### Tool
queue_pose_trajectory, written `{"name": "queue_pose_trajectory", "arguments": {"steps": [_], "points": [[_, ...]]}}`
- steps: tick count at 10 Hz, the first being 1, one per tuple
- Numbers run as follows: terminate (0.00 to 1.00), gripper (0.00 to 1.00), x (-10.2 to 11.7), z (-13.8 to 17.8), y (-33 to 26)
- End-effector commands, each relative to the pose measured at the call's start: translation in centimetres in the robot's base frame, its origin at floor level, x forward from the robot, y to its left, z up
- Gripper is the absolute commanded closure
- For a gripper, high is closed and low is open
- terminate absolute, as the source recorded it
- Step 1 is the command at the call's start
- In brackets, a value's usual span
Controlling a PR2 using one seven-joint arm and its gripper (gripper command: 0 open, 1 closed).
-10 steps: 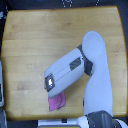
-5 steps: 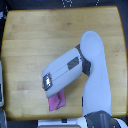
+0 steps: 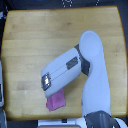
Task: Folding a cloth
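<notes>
A: Gripper (image 3: 50,89) first, open or closed?

B: Can't tell, the fingers are hidden under the arm's white forearm (image 3: 62,74) (top-down shot, blurry).

A: Cloth?

B: The cloth (image 3: 56,101) pokes out just below the gripper end, touching or tucked under it, pink, near the table's bottom edge.

A: Room around?

B: Bare wooden table (image 3: 30,45) spreads wide above the gripper and toward the exterior view's left; toward the right, the arm's upper link (image 3: 95,75) fills the space.
</notes>
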Motion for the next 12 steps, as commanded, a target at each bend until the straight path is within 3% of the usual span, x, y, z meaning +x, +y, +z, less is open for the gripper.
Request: {"name": "queue_pose_trajectory", "arguments": {"steps": [1,8,9,12], "points": [[0.00,0.00,-0.8,0.6,-0.1],[0.00,0.00,6.2,6.5,-6.4],[0.00,0.00,8.0,7.4,-7.9],[0.00,0.00,9.7,10.1,-14.2]]}}
